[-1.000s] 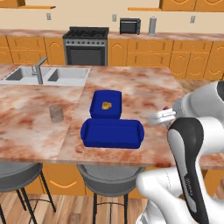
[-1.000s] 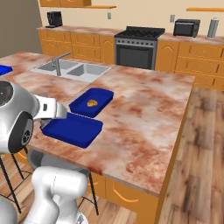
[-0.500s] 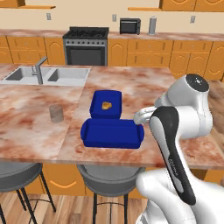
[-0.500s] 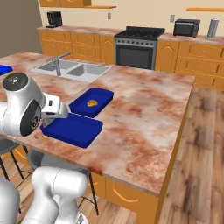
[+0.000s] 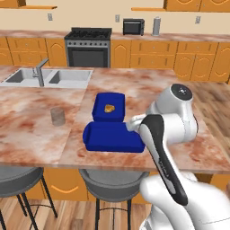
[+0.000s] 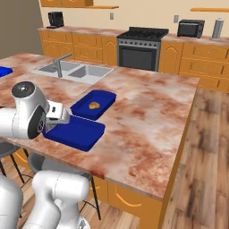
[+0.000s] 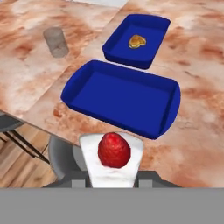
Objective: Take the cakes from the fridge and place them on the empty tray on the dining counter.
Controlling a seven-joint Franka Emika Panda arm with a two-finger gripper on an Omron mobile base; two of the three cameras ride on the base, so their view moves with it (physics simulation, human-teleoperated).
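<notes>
Two blue trays lie on the dining counter, the largest thing here, with its mottled reddish marble top. In the hand view the empty tray sits at the centre, and the smaller tray with a golden pastry touches it at 12 o'clock. A grey cup stands at 10 o'clock. The gripper at 6 o'clock is closed on the white cake with a red top, just beside the empty tray's near rim.
</notes>
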